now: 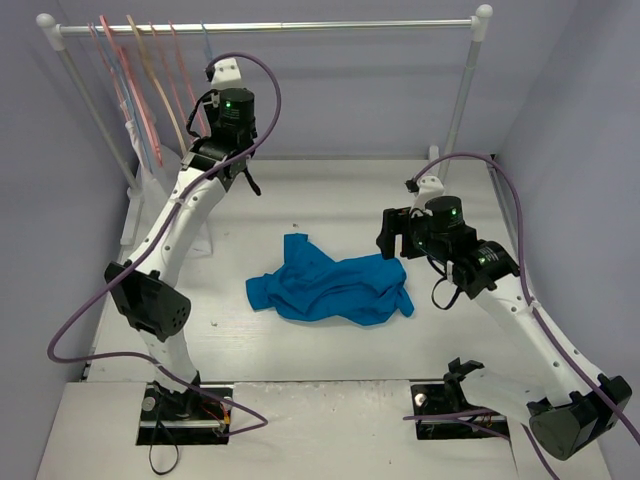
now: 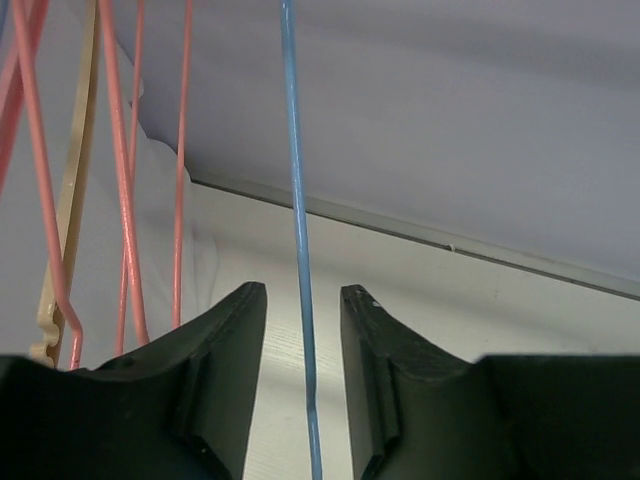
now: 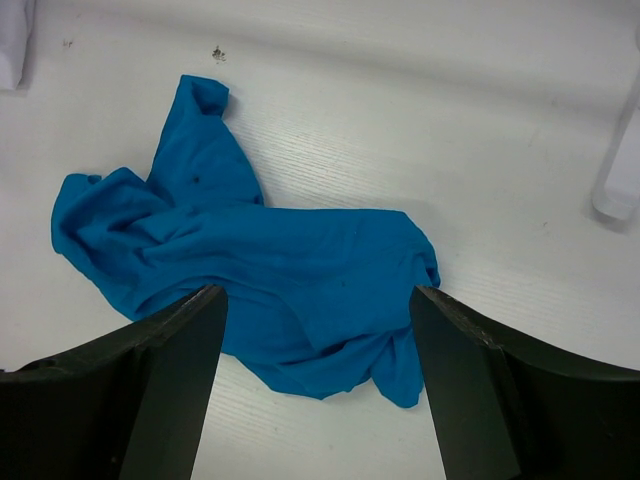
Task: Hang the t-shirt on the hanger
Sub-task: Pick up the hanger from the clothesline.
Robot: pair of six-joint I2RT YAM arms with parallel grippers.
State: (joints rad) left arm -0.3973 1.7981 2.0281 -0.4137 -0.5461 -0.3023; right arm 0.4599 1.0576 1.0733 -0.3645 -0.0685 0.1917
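The bright blue t-shirt lies crumpled on the white table, and it fills the middle of the right wrist view. My right gripper hovers well above the shirt's right part, jaws wide open and empty. The thin light-blue hanger hangs on the rack at the back left. In the left wrist view its wire runs straight down between my left gripper's open jaws without touching either finger. My left gripper is raised at the rack.
Several pink hangers and a tan hanger hang just left of the blue one on the white rail. A whitish garment hangs behind them. The rack's right post stands right of the shirt.
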